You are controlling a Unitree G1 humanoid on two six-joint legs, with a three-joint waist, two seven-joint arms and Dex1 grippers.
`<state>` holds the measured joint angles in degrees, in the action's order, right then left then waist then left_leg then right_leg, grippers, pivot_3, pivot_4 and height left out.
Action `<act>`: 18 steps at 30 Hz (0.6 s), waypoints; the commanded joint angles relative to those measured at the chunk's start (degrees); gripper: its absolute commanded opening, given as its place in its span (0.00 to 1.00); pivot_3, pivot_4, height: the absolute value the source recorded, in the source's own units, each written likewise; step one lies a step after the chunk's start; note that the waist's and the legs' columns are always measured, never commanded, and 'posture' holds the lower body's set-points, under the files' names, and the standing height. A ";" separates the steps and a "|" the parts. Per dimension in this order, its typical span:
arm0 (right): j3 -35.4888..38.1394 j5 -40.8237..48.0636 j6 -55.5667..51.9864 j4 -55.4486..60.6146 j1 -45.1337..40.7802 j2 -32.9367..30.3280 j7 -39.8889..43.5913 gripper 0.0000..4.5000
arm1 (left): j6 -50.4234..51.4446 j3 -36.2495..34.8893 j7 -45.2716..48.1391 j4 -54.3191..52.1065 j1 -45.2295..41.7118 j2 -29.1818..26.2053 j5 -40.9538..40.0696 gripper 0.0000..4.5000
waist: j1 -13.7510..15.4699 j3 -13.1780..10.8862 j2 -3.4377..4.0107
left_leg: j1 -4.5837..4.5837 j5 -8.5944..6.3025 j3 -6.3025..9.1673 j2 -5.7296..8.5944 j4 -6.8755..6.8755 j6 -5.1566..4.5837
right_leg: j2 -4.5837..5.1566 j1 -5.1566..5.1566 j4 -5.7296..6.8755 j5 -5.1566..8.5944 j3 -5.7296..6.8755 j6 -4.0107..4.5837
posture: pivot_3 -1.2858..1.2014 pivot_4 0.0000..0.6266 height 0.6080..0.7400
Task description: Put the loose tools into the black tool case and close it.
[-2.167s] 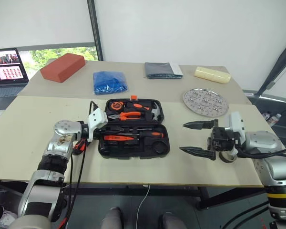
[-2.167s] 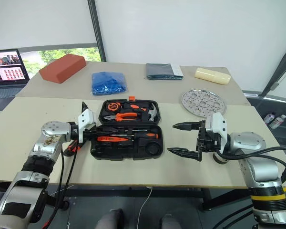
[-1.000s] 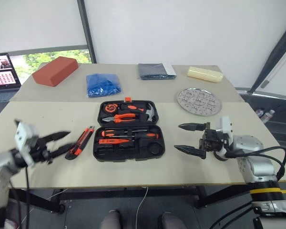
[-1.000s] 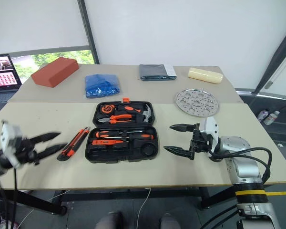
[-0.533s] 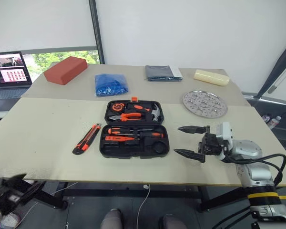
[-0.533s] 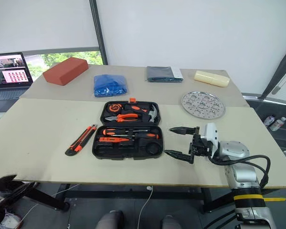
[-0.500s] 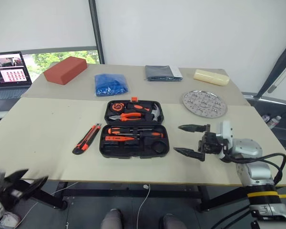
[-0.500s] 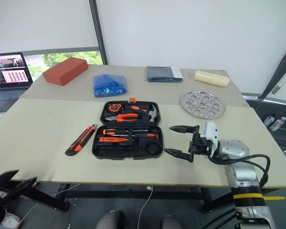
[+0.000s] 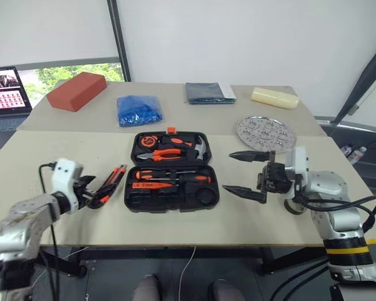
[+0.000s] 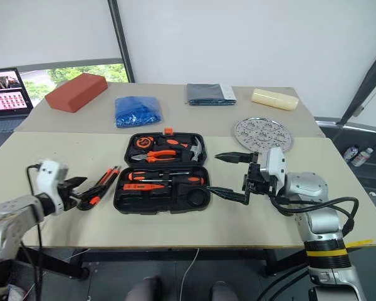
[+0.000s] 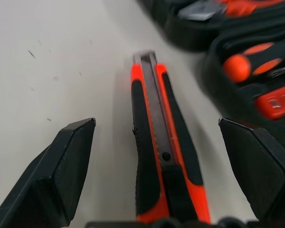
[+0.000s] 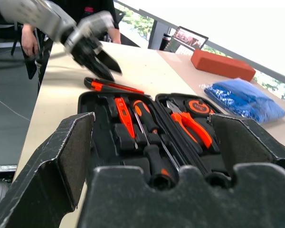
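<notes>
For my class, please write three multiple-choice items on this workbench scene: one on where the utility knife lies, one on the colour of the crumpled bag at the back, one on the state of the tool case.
1. Where does the utility knife lie?
A. inside the case
B. on the table left of the case
C. on the metal plate

2. What colour is the crumpled bag?
A. blue
B. yellow
C. green

3. The black tool case is:
A. shut and latched
B. open, lid flat
C. upside down

Answers:
1 B: the knife rests on the table between the open jaws of the left gripper.
2 A: the bag is plainly blue.
3 B: both halves lie flat, with the tools in view.
</notes>
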<state>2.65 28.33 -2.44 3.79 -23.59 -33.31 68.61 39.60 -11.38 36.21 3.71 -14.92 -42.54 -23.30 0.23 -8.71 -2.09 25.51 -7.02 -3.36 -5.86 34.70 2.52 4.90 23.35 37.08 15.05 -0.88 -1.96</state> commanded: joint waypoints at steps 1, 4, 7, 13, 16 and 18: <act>0.82 1.42 -0.90 3.50 -0.68 -0.28 -0.97 1.00 | 0.46 2.46 0.03 2.42 -2.05 -0.68 2.82 0.84 | 0.06 0.00 0.00 | 0.00 0.00 0.00 0.00 0.02 0.00 | 0.00 0.00 0.00 0.00 0.00 0.00 | 0.52 0.24 1.00; 1.35 1.70 -1.85 5.03 -0.36 -0.72 -1.70 1.00 | 2.11 2.93 2.71 1.55 -1.01 -2.12 2.50 0.57 | 0.13 0.00 0.00 | -0.03 -0.12 0.00 0.00 0.04 0.20 | 0.00 -0.04 0.01 -0.01 0.00 0.00 | 0.52 0.24 1.00; 2.08 1.21 -2.25 6.56 0.74 -1.77 -2.30 1.00 | -3.88 -3.20 5.07 5.02 -1.37 -3.58 1.25 0.38 | 0.08 -0.01 0.00 | -0.04 -0.15 0.00 -0.01 0.04 0.25 | 0.01 -0.03 0.01 -0.01 0.00 0.00 | 0.52 0.24 1.00; 4.94 1.85 -3.13 7.70 3.53 -4.81 -2.59 1.00 | -22.48 -0.15 28.97 4.02 -4.68 -11.61 0.95 0.38 | 0.56 -0.16 -0.26 | 0.07 -0.15 -0.01 -0.06 0.03 0.26 | 0.01 0.09 0.01 -0.01 0.04 0.04 | 0.52 0.24 1.00; 6.21 2.15 -3.36 7.35 4.77 -6.66 -2.04 1.00 | -25.38 8.31 36.54 -0.21 -8.90 -11.07 2.55 0.38 | 1.31 -0.18 -0.06 | 0.21 -0.27 -0.10 0.06 0.06 0.50 | 0.24 0.33 -0.13 0.10 0.12 0.26 | 0.52 0.24 1.00; 6.71 1.98 -3.04 6.86 5.55 -7.50 -1.69 1.00 | -24.29 12.72 38.23 -2.55 -11.83 -9.31 3.37 0.38 | 1.85 -0.19 0.00 | 0.24 -0.27 -0.18 0.20 0.12 0.50 | 0.37 0.09 -0.21 0.10 0.07 0.26 | 0.52 0.24 1.00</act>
<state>6.91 29.22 -5.68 9.65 -18.57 -39.58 66.36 15.59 -3.05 71.74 4.38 -25.23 -53.22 -20.40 2.08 -8.90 -2.09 25.76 -7.28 -3.56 -5.67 34.89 3.01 5.24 23.34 36.86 15.13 -0.83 -1.74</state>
